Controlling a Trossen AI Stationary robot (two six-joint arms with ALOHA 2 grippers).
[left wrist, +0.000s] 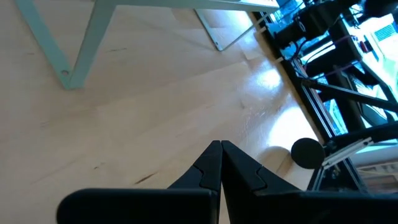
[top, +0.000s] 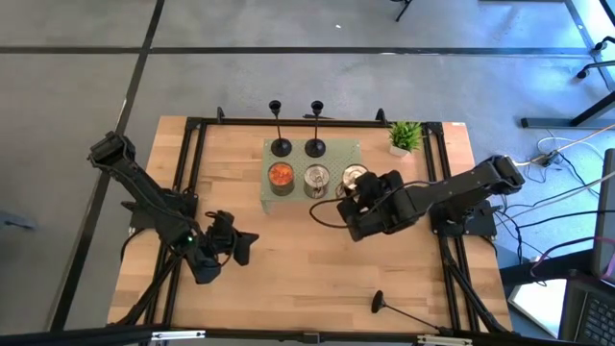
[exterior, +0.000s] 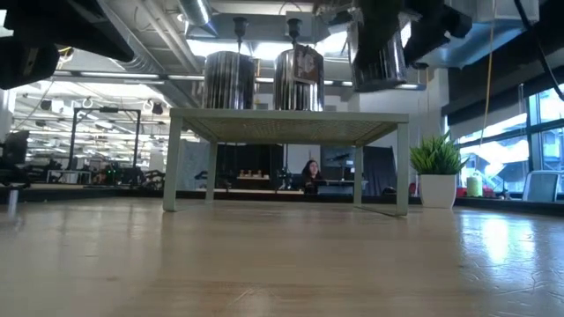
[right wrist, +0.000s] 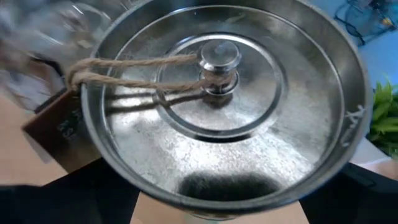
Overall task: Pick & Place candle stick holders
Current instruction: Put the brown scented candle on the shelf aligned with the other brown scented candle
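The round silver tin can [right wrist: 224,106] is shiny brushed metal, with rough brown twine [right wrist: 134,65] tied to its polished lid knob. The pale wooden tabletop [top: 307,279], lower centre of the high view, looks smooth with a slight sheen. The two upright black metal candle stick holders [top: 280,130] look matt.

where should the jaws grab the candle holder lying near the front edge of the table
Take the lying candle stick holder across its thin stem, mid-length, coming straight down from above. The stem lies flat on the table with bare wood either side; the round base is too wide and flared.
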